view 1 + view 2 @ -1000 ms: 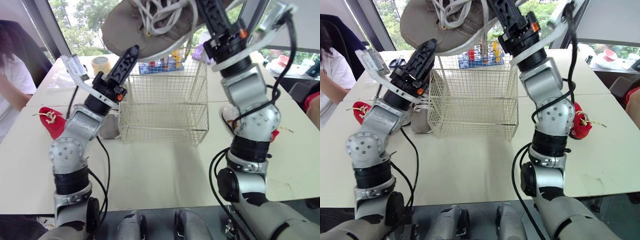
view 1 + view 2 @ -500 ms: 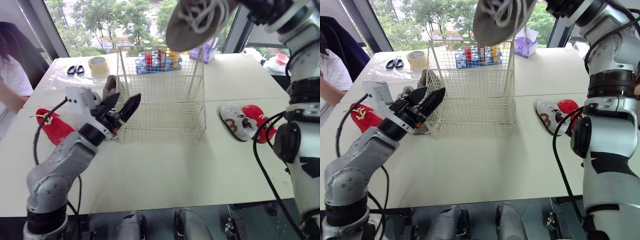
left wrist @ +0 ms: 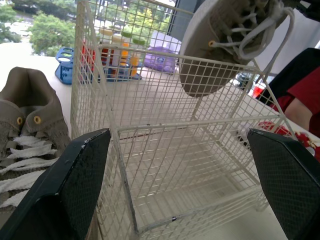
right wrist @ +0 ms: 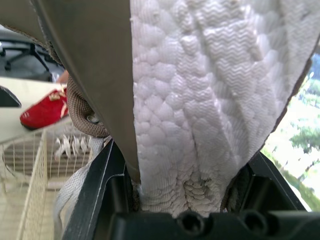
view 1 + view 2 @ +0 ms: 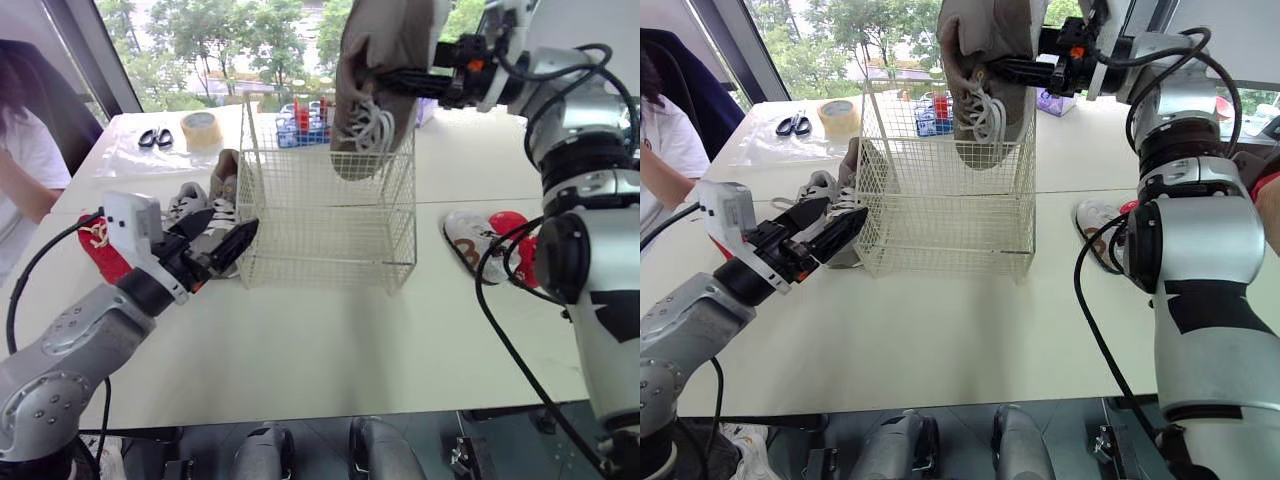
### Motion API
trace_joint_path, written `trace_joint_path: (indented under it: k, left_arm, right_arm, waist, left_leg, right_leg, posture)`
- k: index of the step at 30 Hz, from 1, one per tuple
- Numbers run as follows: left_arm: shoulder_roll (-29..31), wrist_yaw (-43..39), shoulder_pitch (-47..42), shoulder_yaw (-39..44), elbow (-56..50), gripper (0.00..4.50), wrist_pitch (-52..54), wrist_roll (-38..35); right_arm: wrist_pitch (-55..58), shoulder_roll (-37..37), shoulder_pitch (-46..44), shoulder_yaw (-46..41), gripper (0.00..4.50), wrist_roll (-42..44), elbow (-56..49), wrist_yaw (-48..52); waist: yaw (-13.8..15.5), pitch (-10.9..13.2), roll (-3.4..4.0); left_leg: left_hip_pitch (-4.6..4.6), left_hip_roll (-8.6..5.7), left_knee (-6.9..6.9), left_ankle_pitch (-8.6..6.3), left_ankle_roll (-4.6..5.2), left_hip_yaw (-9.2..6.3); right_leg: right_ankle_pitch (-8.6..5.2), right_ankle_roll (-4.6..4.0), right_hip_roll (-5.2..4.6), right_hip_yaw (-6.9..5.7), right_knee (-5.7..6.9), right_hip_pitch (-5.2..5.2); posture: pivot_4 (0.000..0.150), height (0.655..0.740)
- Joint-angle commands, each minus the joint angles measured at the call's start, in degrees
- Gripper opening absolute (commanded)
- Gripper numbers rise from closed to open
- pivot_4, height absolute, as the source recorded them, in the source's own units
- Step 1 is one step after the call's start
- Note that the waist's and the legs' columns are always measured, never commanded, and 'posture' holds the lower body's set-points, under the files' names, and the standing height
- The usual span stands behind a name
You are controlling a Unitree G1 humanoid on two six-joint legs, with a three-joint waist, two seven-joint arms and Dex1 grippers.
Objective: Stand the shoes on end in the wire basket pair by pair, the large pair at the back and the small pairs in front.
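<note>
My right gripper (image 5: 395,82) is shut on the heel end of a large grey shoe (image 5: 372,70), which hangs toe down with its laces dangling. The toe dips just into the top of the white wire basket (image 5: 330,215), toward its back right. The shoe's white sole (image 4: 200,100) sits between the right gripper's fingers. The other large grey shoe (image 5: 220,195) lies on the table against the basket's left side. My left gripper (image 5: 225,243) is open and low, in front of that shoe; its black fingers (image 3: 75,185) frame the basket (image 3: 165,150). A small red shoe (image 5: 98,250) lies left; a white shoe (image 5: 475,240) and a red shoe (image 5: 515,228) lie right.
Behind the basket stand a blue rack of bottles (image 5: 305,118) and a purple tissue box (image 5: 1052,98). Scissors (image 5: 152,138) and a tape roll (image 5: 201,127) lie at the back left. A person (image 5: 25,150) sits at the table's left edge.
My right gripper has turned the grey shoe toe down and lowered it from high above to the basket's top. My left gripper has dropped lower, toward the table left of the basket.
</note>
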Motion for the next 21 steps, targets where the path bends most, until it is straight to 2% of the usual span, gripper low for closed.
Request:
trace_joint_path:
  k: [1,3,12,21]
  left_arm:
    - [-1.00,-0.04,-0.62,-1.16,-0.69,4.50,-1.40,1.94]
    - [-1.54,0.22,-0.38,-1.35,-1.17,4.50,-1.41,2.26]
    - [-1.09,-0.23,1.37,0.24,-0.94,4.50,-1.17,2.00]
    - [5.31,-7.53,-1.73,4.66,7.33,4.50,0.59,0.11]
  right_arm:
    - [-0.17,0.03,-2.29,-0.83,3.59,-2.73,1.49,-1.73]
    - [-0.25,-0.08,-2.20,-1.01,4.46,-4.04,1.98,-1.81]
    - [0.17,-3.59,-2.79,-3.54,4.46,-5.20,1.08,1.62]
    - [0.36,-9.60,0.48,-5.47,4.46,-4.18,-2.12,5.51]
  waist:
    - [-0.02,0.00,0.01]
    - [-0.06,0.00,0.01]
    - [-0.01,0.01,0.01]
    - [-0.15,0.01,0.02]
  left_leg:
    - [0.00,0.00,0.00,0.01,-0.01,0.01]
    - [-0.01,0.00,0.00,0.01,-0.02,0.01]
    - [0.00,0.01,0.00,0.02,-0.04,0.00]
    - [0.03,0.01,0.00,0.02,-0.03,0.00]
  right_leg:
    - [0.00,0.00,0.00,0.00,0.00,0.00]
    - [0.00,0.00,0.00,0.00,0.02,-0.02]
    - [0.00,0.00,0.00,0.01,0.04,-0.02]
    - [0.00,0.00,0.02,-0.01,0.05,-0.03]
  posture:
    - [0.150,0.7400]
    - [0.150,0.7400]
    - [0.150,0.7400]
    - [0.150,0.7400]
